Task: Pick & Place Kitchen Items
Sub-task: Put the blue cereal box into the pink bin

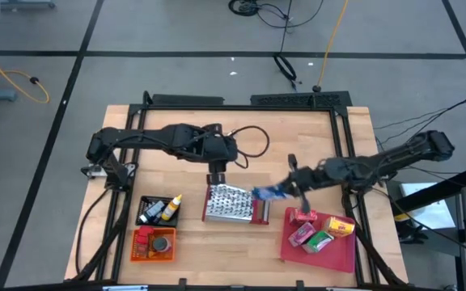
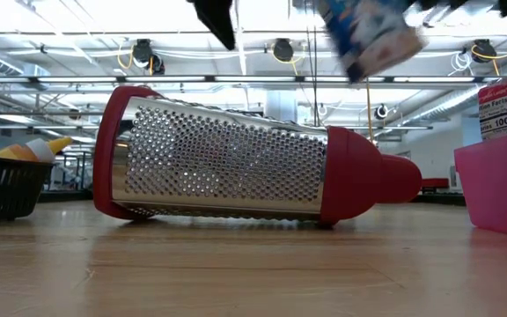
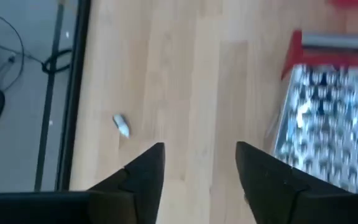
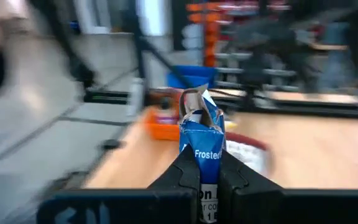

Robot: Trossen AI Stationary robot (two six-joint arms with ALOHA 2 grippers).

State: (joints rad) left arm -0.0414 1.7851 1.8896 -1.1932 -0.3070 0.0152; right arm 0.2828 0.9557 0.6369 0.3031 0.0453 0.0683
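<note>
My right gripper [image 1: 288, 191] [image 4: 207, 182] is shut on a small blue cereal box [image 1: 269, 193] [image 4: 200, 135] marked "Frosted", which is in the air over the red end of the steel grater [image 1: 235, 204] [image 2: 236, 163]. The low view shows the box [image 2: 370, 33] high above the grater. My left gripper [image 1: 217, 175] [image 3: 199, 167] is open and hovers over bare wood just beyond the grater's far end [image 3: 328, 124], touching nothing. More small boxes, red, pink, green and yellow, lie on the red tray [image 1: 342, 257]. My right gripper pinches the blue box by its lower end [image 4: 206, 163] between the two fingers [image 4: 184, 177]. The rest of the box sticks out past the fingertips, and its torn flap end [image 4: 196, 98] is farthest out. It comes from the table's right side. The box is lifted clear of the grater and the table.
A black basket [image 1: 147, 217] [image 2: 3, 187] with small bottles, one of them yellow-capped, and an orange basket [image 1: 141, 250] with a dark round jar stand at the near left. A red box [image 2: 505, 106] stands on the tray [image 2: 498, 187]. Bare wood lies at the far side. A small white scrap [image 3: 122, 124] lies on the table.
</note>
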